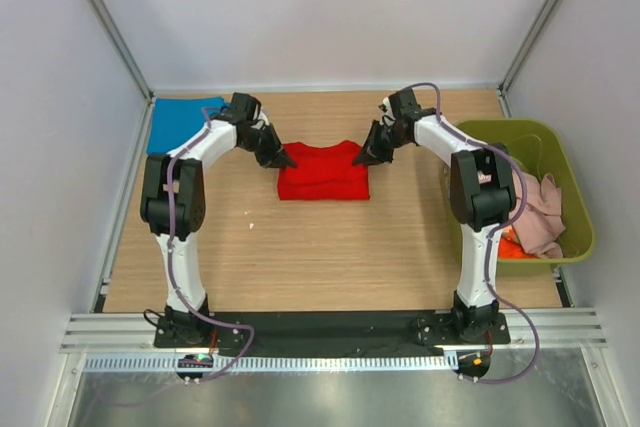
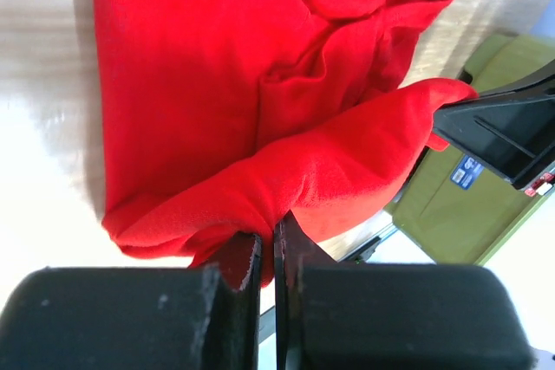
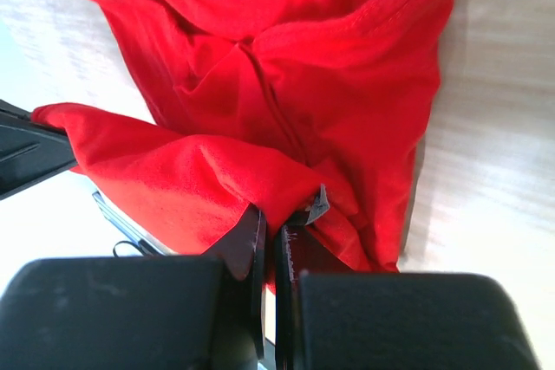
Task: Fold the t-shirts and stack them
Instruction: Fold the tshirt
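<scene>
End effector L [image 2: 268, 244], R [image 3: 270, 236], pinching red tee [image 1: 323, 175]

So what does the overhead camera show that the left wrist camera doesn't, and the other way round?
Only the overhead view shows the blue t-shirt at the far left corner, pink cloth and orange cloth in the green bin, and the whole left arm and right arm. Only the left wrist view shows close up the left jaws shut on a fold of the red t-shirt. Both show the red t-shirt, the bin and the wooden table.
</scene>
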{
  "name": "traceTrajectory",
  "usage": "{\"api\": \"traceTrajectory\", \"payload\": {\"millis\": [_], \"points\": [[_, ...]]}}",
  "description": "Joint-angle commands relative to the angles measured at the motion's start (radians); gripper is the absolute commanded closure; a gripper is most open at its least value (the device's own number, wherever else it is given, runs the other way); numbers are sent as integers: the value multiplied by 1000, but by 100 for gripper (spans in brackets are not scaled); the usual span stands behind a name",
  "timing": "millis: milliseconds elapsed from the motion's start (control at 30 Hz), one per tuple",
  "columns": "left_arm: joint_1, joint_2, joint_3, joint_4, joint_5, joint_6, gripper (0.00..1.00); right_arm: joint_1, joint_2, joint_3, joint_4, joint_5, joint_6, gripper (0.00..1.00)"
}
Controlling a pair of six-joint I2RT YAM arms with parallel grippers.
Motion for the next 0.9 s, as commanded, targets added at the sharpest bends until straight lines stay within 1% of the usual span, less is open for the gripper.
{"api": "traceTrajectory", "payload": {"millis": [0,67,133,267,433,467,567,633,667,700,733,767,800,833,867], "points": [[5,42,50,6,50,-26,99,-7,27,69,2,-32,18,99],[6,60,53,6,52,-31,99,-10,47,81,5,-37,24,97],[5,76,56,7,47,-32,96,-12,61,92,11,-46,36,95],[9,111,73,4,47,-46,92,-27,93,112,51,-64,79,92],[22,148,130,7,39,-68,92,-43,133,131,125,-107,197,91],[23,162,143,7,36,-71,91,-47,137,131,164,-113,221,91],[32,186,195,3,36,-82,88,-55,162,149,212,-121,306,89],[40,215,229,3,48,-98,82,-58,183,167,212,-121,346,87],[42,224,240,1,61,-103,77,-59,185,177,227,-129,363,85],[45,232,249,0,74,-111,68,-62,185,180,246,-135,378,84],[52,228,255,0,73,-118,64,-64,187,181,260,-140,395,78],[55,215,258,0,67,-120,59,-67,180,193,286,-146,424,75],[57,200,257,0,61,-120,49,-69,176,203,297,-156,436,73],[65,158,255,0,44,-115,42,-75,171,216,300,-158,441,66],[69,134,251,-3,35,-108,37,-75,164,254,280,-155,434,64]]}}
